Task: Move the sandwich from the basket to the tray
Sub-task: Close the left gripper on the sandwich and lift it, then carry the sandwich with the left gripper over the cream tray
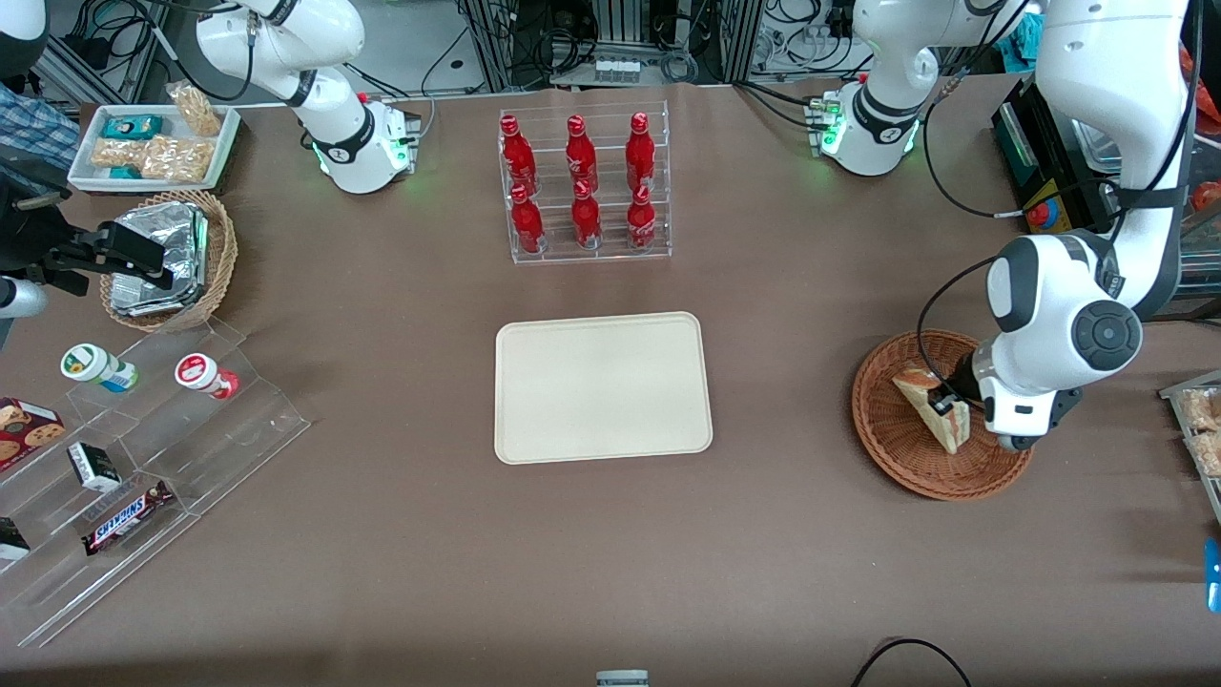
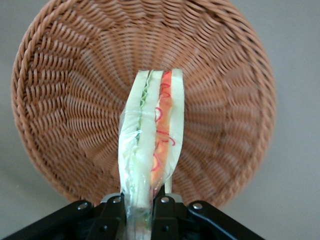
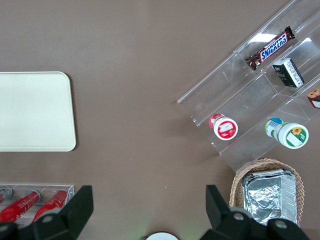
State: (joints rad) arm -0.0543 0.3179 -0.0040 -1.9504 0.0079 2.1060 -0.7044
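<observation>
The sandwich (image 1: 935,412), a plastic-wrapped wedge of pale bread with green and red-orange filling (image 2: 152,135), is in the shallow reddish-brown wicker basket (image 1: 887,448) at the working arm's end of the table. My left gripper (image 1: 946,407) is above the basket and shut on the sandwich; in the left wrist view the black fingers (image 2: 114,215) clamp the wedge's end over the basket weave (image 2: 75,100). The cream-beige tray (image 1: 603,386) lies bare at the table's middle and also shows in the right wrist view (image 3: 35,111).
A clear rack of red bottles (image 1: 584,186) stands farther from the camera than the tray. A tan basket with foil packs (image 1: 167,258), a white snack tray (image 1: 153,145) and a clear stepped stand with snacks (image 1: 143,448) lie toward the parked arm's end.
</observation>
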